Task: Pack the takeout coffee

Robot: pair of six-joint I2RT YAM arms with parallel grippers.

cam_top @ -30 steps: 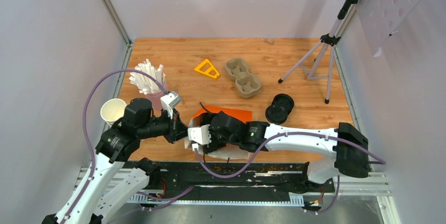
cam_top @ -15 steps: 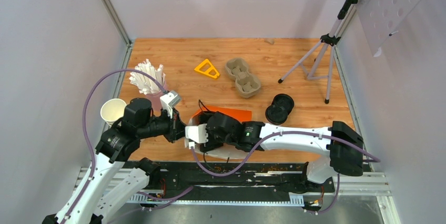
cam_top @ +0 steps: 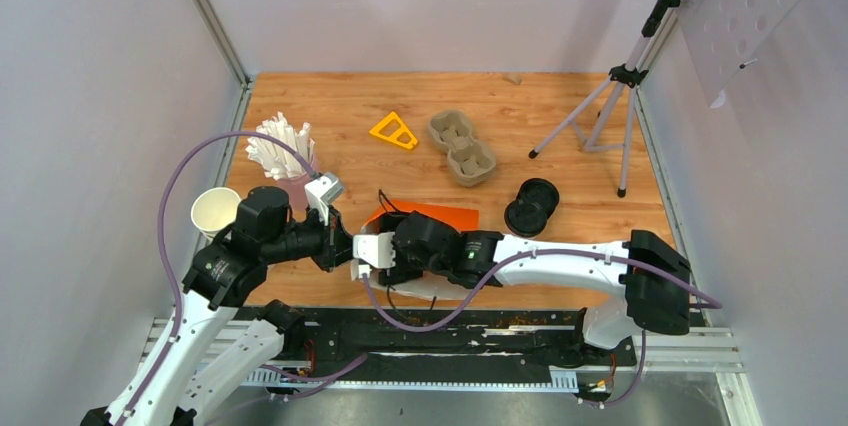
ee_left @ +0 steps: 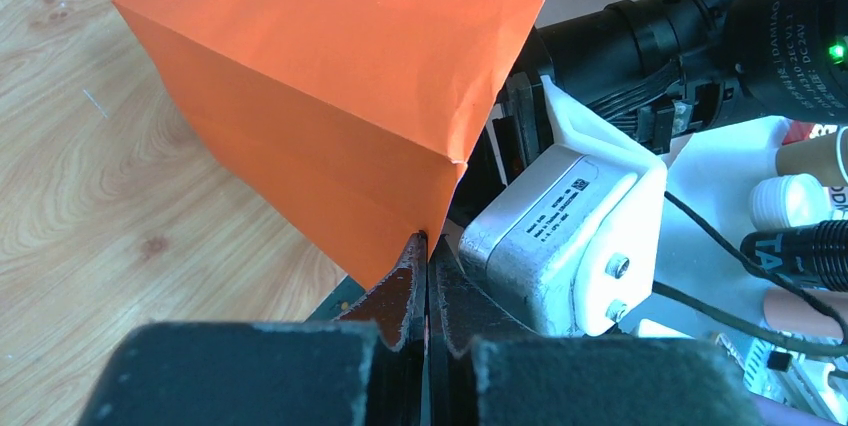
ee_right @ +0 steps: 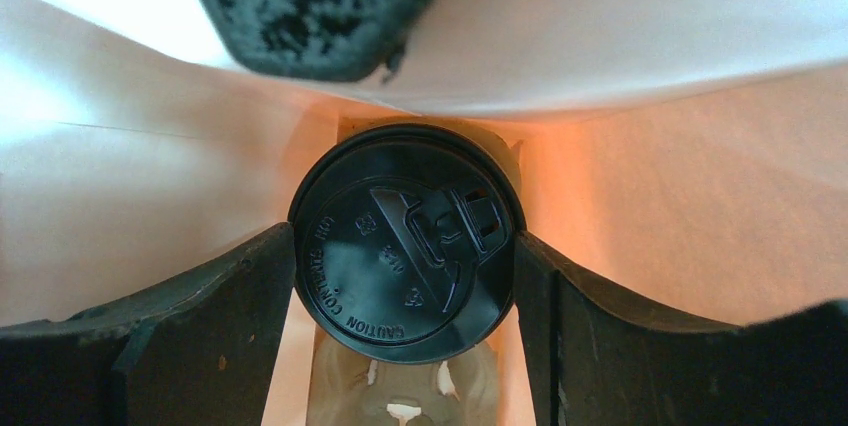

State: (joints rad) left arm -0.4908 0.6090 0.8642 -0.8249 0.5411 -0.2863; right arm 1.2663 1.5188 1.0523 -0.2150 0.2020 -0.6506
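Step in hand, as judged: a lidded cup is being placed into the bag.

Nearest the bases, the left hand (ee_left: 428,246) is seen pinched together on the rim fold of the orange bag (ee_left: 330,76), w/ the mouth held up off the table (cam_top: 330,96). Just beside it, the right hand (ee_right: 402,238) is sunk inside the bag. Its fingers (ee_right: 150,346) are clamped on either side of the takeout coffee cup (ee_right: 405,206), black lid up, bag walls close all round. Whether the cup base is seated on the bag floor can't be told.

Next move, prob.: cup to be set flat, grip to be released, and the hand drawn straight out w/o snagging paper, while the rim is held pinched.

Farther back, the pulp carrier (cam_top: 462,146) and a black stack (cam_top: 531,206), prob. lids, are seen on the table, well apart from the bag.
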